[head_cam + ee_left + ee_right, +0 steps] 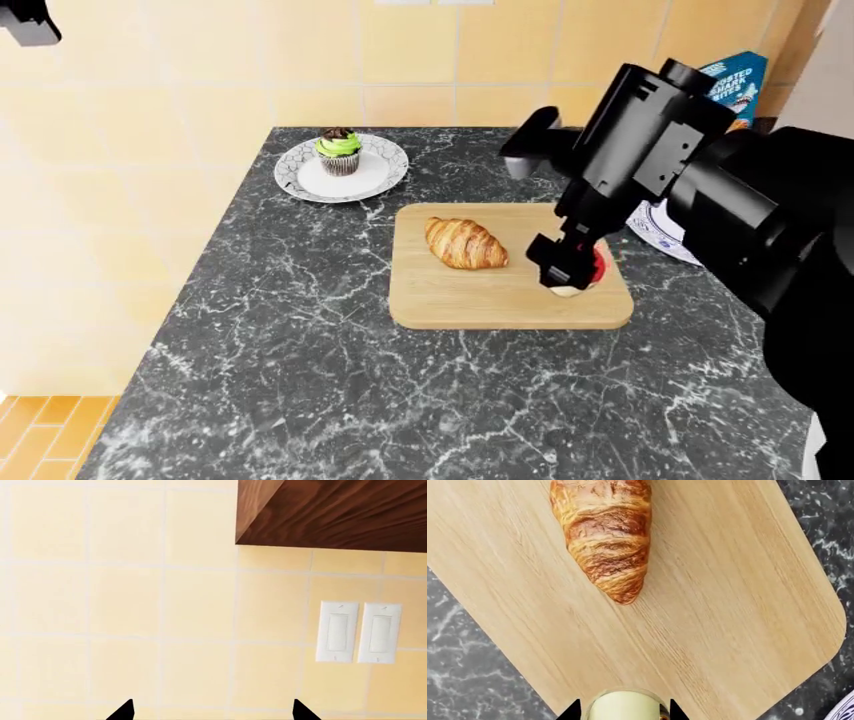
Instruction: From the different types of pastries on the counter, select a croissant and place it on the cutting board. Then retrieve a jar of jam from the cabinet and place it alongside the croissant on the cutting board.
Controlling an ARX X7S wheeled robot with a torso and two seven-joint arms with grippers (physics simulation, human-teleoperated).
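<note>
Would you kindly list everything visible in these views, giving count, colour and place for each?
croissant: one, golden-brown, on the board's left half
jam jar: one, cream with red lid, on the board's right side, held in the right claw
cutting board: one, light wood, mid counter
cupcake: one, chocolate with green frosting, on the far plate
plate: one, white with dark pattern, far counter
second plate: one, mostly hidden behind the right arm
cereal box: one, blue, far right by the wall
counter: dark marble
light switches: two, white, on the tiled wall
cabinet: brown wood
left claw: raised, facing the wall, open
right claw: black, over the board
</note>
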